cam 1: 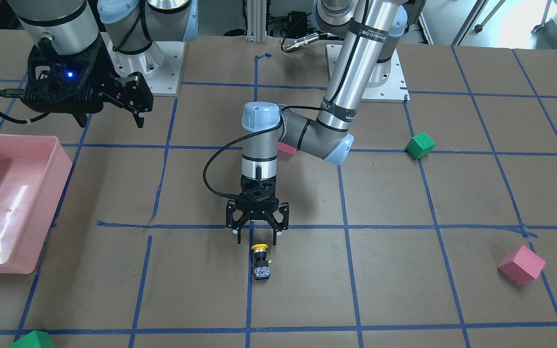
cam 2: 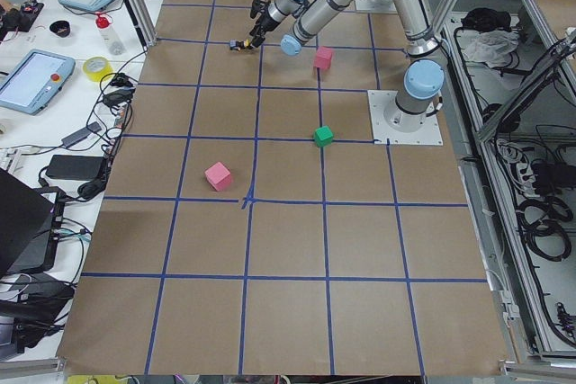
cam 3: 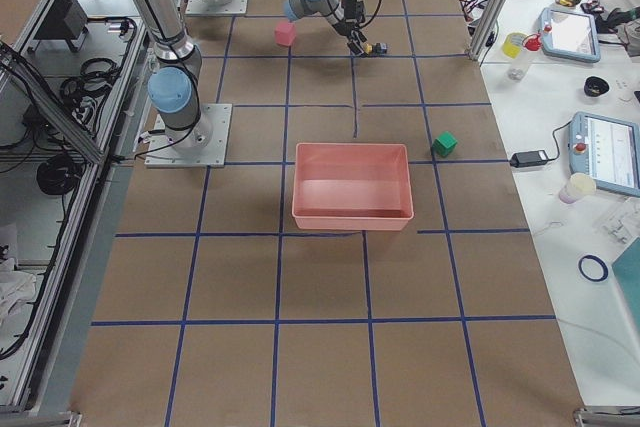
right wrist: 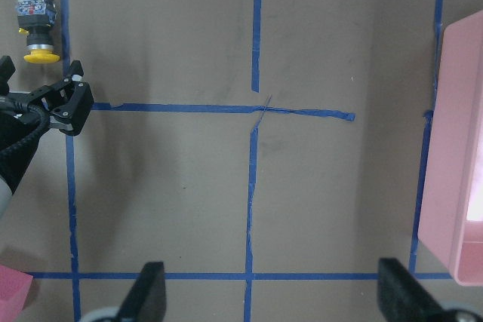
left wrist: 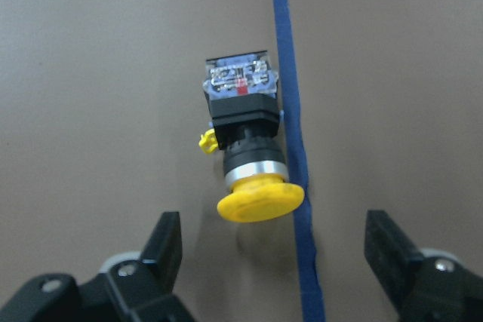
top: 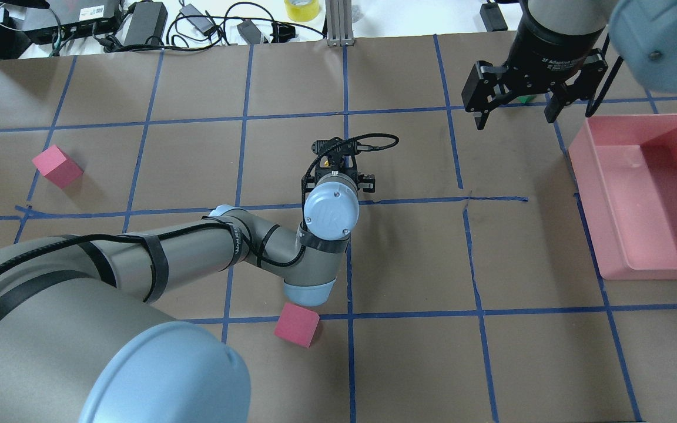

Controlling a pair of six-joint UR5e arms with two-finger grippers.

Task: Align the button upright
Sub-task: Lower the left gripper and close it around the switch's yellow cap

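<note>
- The flat surface (cam 1: 307,290) is covered with brown matte paper and divided into squares by lines of blue tape (cam 1: 380,226).
- The small push button (cam 1: 260,263) has a round yellow mushroom cap, a black cylindrical body with a metal ring, and a whitish, partly clear base block. It lies on its side near the middle of the surface, and its cap touches one tape line.
- The black left hand (cam 1: 256,238) points down just beside the cap. Its two fingers are spread wide apart and do not touch the button.
- The black right hand (top: 515,114) hangs well apart from the button, with its fingers also spread apart.
- A glossy pink rectangular plastic tray (top: 585,176) stands near the right hand.
- One pink foam cube (top: 296,325) lies just beside the elbow of the left arm (top: 197,247), which hides most of it in the front-facing view.
- A second pink foam cube (cam 1: 521,264) and a green foam cube (cam 1: 420,145) lie well apart from the button.
- Another green foam cube (cam 1: 32,340) is cut off by the lower edge of the front-facing view.
</note>
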